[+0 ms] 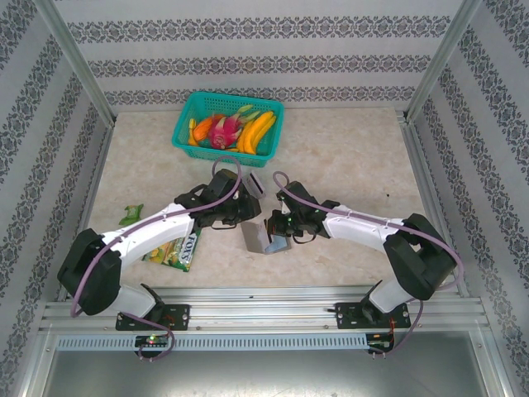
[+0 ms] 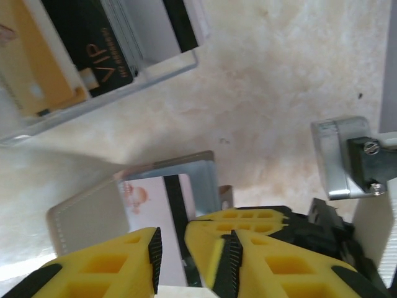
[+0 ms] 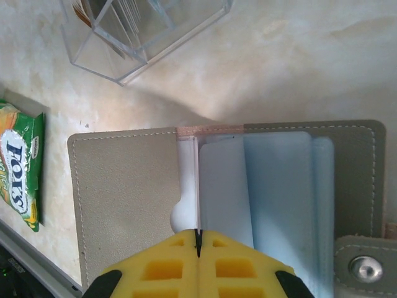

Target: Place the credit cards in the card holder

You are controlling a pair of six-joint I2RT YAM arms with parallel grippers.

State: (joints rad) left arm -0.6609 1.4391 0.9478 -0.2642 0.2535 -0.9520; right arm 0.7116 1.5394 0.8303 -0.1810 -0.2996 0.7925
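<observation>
The grey card holder (image 1: 256, 240) lies open between the two arms. Its pale blue slots (image 3: 273, 186) and a grey panel (image 3: 124, 192) fill the right wrist view. My right gripper (image 3: 198, 239) is shut on the thin edge of a white credit card with a black stripe. The card (image 2: 152, 211) stands on edge at the card holder (image 2: 87, 217), partly tucked in beside the slots. My left gripper (image 2: 193, 248) hovers over that card with its jaws apart, pinching nothing. More credit cards, tan-orange (image 2: 31, 68) and black (image 2: 93, 43), stand in a clear box (image 2: 167, 65).
The clear box (image 1: 256, 180) sits just behind the card holder. A green snack packet (image 1: 178, 248) lies at the front left under the left arm. A teal basket (image 1: 183, 124) of toy fruit stands at the back. Bare tabletop stretches to the right.
</observation>
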